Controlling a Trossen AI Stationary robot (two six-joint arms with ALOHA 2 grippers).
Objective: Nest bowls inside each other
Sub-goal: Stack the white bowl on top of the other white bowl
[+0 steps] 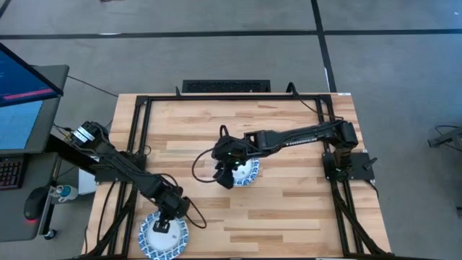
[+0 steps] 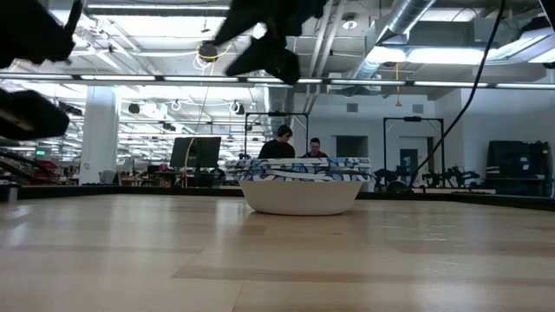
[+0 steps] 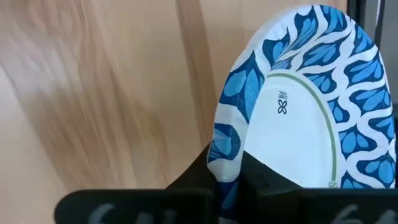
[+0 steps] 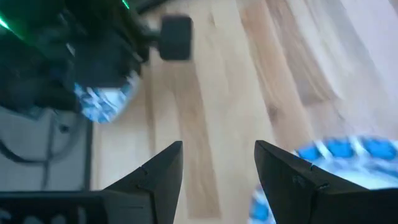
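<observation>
A stack of blue-and-white bowls [image 1: 250, 173] [image 2: 302, 185] stands by its base on the middle of the table. My right gripper [image 1: 227, 172] [image 4: 217, 167] hangs open above the table just left of the stack and touches nothing; the stack's rim [image 4: 348, 154] shows beside one finger. My left gripper [image 1: 163, 222] [image 3: 225, 182] is at the table's near-left corner, shut on one more bowl [image 1: 163, 235] [image 3: 298, 106]. That bowl's white middle carries a small printed mark. My left gripper pinches the single bowl's patterned rim [image 3: 225, 158] between its two fingers, one finger on each face of the rim. In the wrist view the bowl shows ahead of the fingers. Whether any part of it rests on the table cannot be told.
A black frame [image 1: 137, 130] runs along the table's left, far and right edges. Bare wood lies between the stack and the near-left corner. A monitor [image 1: 22, 94] stands off the table's left. Two people [image 2: 295, 147] sit in the room behind.
</observation>
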